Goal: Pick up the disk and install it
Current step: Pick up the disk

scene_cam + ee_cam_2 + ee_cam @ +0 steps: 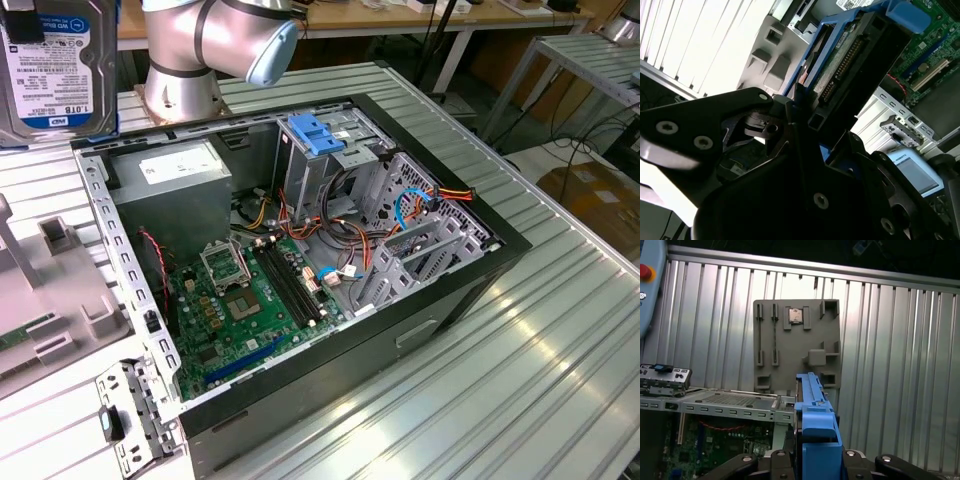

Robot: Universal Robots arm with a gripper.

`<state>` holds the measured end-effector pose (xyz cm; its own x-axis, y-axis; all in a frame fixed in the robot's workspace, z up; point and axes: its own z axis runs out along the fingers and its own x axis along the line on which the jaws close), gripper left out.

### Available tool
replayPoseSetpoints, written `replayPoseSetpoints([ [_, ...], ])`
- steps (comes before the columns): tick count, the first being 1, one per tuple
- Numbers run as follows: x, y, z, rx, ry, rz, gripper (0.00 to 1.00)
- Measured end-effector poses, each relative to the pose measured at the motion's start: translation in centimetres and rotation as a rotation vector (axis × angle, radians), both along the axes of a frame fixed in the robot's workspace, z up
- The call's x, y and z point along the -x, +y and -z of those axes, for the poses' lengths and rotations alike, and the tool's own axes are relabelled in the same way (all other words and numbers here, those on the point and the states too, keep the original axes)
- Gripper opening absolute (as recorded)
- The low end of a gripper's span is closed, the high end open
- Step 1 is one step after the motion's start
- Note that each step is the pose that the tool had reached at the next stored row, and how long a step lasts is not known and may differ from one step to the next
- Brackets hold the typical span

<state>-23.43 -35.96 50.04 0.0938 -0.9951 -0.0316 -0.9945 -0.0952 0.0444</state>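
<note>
- Ribbed metal table [540, 380] carries an open computer case [300, 290].
- Hand [815, 462] clamps the disk [815, 410], raised beside the case.
- Pick-up looks done; seating it in the drive cage [335, 165] remains.

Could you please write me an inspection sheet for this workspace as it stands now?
Surface: ribbed metal table, carrying the open computer case.
Job's things: the disk, in its blue carrier, held clear of the table; drive cage topped by a blue bracket.
Clutter: grey fixture plate beside the case.
Grippers: gripper shut on the disk.
Cables: orange, red and yellow wiring inside the case.
Surroundings: workbenches and a cardboard box beyond the table.
</note>
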Motion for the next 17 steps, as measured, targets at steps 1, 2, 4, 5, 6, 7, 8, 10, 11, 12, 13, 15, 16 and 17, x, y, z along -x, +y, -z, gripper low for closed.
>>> replayPoseSetpoints([
  [1, -0.06, -0.01, 0.0, 0.0, 0.0, 0.0, 0.36],
  [2, -0.18, -0.02, 0.0, 0.0, 0.0, 0.0, 0.36],
  [4, -0.32, -0.03, 0.0, 0.0, 0.0, 0.0, 0.36],
  [5, -0.46, -0.04, 0.0, -0.0001, -0.0001, 0.0, 0.36],
  [6, -0.61, -0.06, 0.01, -0.0001, 0.0, 0.0, 0.36],
  [7, -0.77, -0.08, 0.0, 0.0, 0.0001, 0.0, 0.36],
  [8, -0.88, -0.1, 0.0, 0.0, 0.0002, 0.0, 0.36],
  [10, -1.21, -0.18, 0.0, 0.0, 0.0005, 0.0, 0.36],
  [11, -1.32, -0.23, 0.0, 0.0, 0.0005, 0.0, 0.36],
  [12, -1.56, -0.36, 0.01, -0.0001, 0.0006, 0.0, 0.36],
  [13, -1.65, -0.41, 0.01, -0.0001, 0.0007, 0.0, 0.36],
  [15, -1.84, -0.52, 0.01, 0.0, 0.0009, 0.0, 0.36],
  [16, -1.91, -0.57, 0.0, 0.0, 0.0009, 0.0, 0.36],
  [17, -2.0, -0.62, 0.01, 0.0, 0.0008, 0.0, 0.36],
])
